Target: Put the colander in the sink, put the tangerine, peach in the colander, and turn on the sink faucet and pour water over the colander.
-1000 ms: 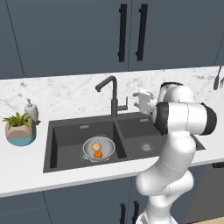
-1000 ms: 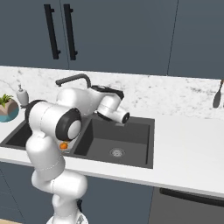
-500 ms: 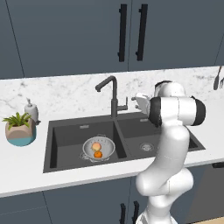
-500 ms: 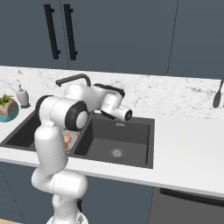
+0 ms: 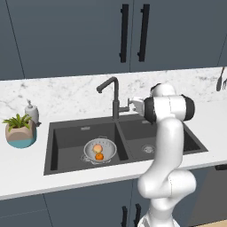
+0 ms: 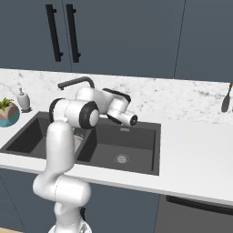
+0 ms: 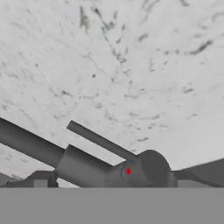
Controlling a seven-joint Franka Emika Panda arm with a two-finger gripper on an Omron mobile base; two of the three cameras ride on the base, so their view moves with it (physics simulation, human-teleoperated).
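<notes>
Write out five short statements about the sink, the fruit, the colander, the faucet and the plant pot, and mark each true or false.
1. The colander sits in the left basin of the sink. True.
2. The tangerine and the peach lie on the counter beside the sink. False: both lie inside the colander.
3. The gripper is at the faucet, near its base and side lever. True.
4. The plant pot stands in the right basin. False: it stands on the counter left of the sink, next to the soap bottle.
5. The gripper's jaws are clamped on the colander's handle. False: they are open, up by the faucet.
</notes>
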